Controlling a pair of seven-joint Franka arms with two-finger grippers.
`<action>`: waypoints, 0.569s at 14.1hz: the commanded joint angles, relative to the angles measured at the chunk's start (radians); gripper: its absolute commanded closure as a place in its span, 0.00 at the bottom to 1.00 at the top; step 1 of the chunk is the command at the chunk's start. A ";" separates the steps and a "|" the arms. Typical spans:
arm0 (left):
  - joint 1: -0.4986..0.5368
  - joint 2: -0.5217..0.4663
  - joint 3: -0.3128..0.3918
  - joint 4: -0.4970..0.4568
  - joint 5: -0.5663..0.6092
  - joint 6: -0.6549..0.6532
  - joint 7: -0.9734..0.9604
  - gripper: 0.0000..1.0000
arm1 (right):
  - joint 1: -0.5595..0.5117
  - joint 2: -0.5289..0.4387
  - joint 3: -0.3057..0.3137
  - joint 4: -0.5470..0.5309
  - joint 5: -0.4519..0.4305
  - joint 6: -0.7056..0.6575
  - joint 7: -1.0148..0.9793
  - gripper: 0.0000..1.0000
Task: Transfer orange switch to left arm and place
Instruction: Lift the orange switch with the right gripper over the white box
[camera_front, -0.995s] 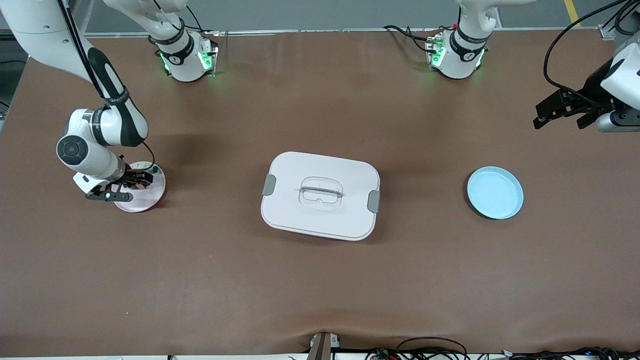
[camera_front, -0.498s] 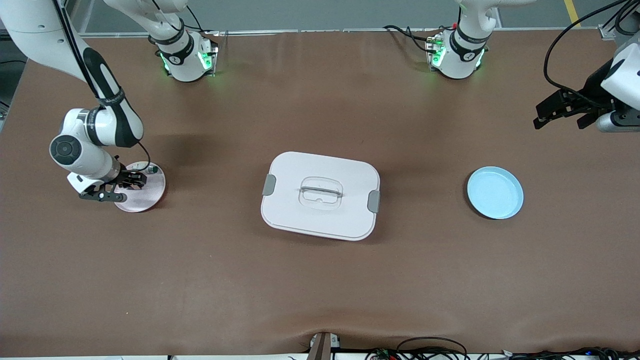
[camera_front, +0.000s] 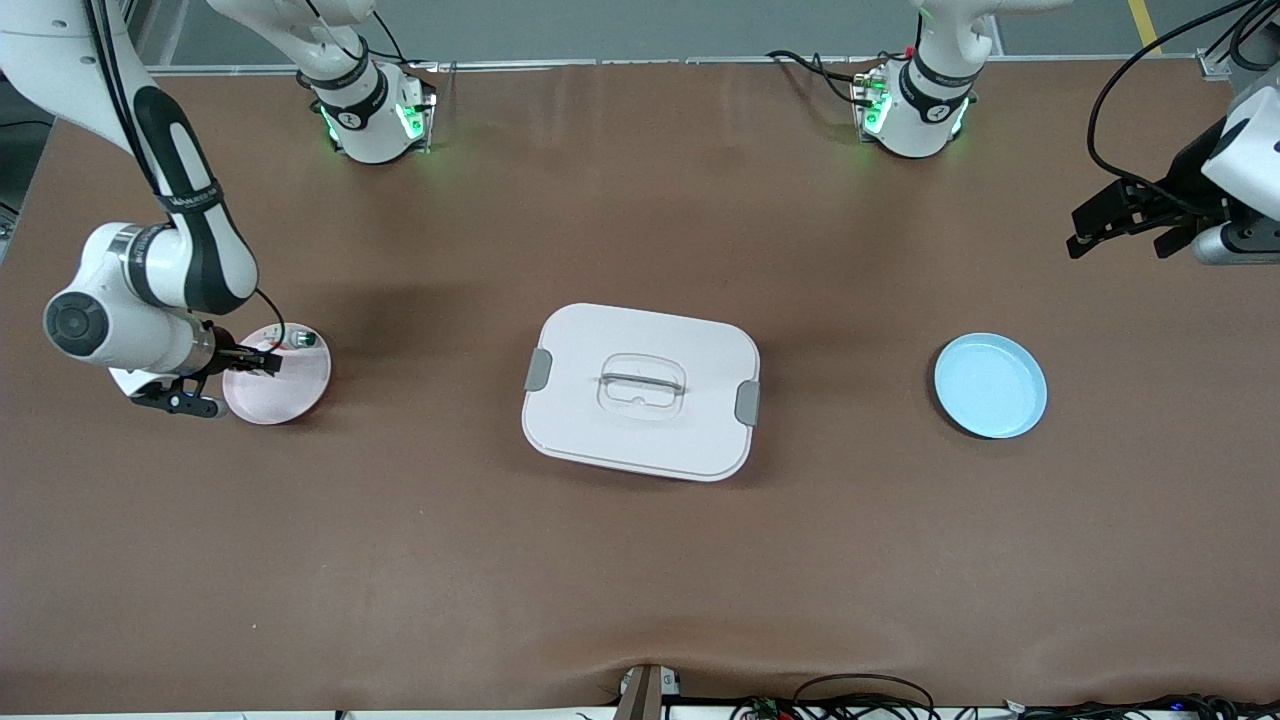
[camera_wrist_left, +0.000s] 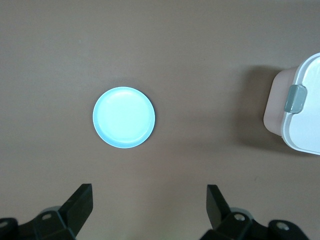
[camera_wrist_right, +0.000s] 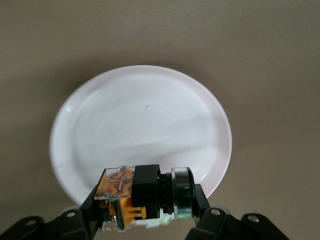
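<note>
Our right gripper (camera_wrist_right: 145, 220) clamps the switch (camera_wrist_right: 142, 197) above the plate (camera_wrist_right: 140, 130); our left gripper (camera_wrist_left: 147, 210), open and empty, waits. A slipping grip could drop it.

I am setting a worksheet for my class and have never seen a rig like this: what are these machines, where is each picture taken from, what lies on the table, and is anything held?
These are two white robot arms bolted along one edge of a brown table. One picture looks down from a high camera facing them; the other two come from a camera on each arm's wrist.

On the table sit a white box in the middle, a blue plate toward the left arm's end and a pink plate toward the right arm's end.

The right gripper, over the pink plate, is shut on the orange switch. The left gripper waits open and empty in the air at its own end.
</note>
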 joint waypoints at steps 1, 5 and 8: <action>-0.002 0.015 0.001 0.030 0.025 -0.022 0.006 0.00 | 0.079 -0.028 0.007 0.099 0.085 -0.169 0.185 1.00; 0.000 0.017 0.002 0.030 0.025 -0.022 0.006 0.00 | 0.208 -0.027 0.010 0.277 0.218 -0.390 0.495 1.00; 0.000 0.020 0.002 0.032 0.025 -0.022 0.006 0.00 | 0.287 -0.022 0.011 0.373 0.298 -0.455 0.679 1.00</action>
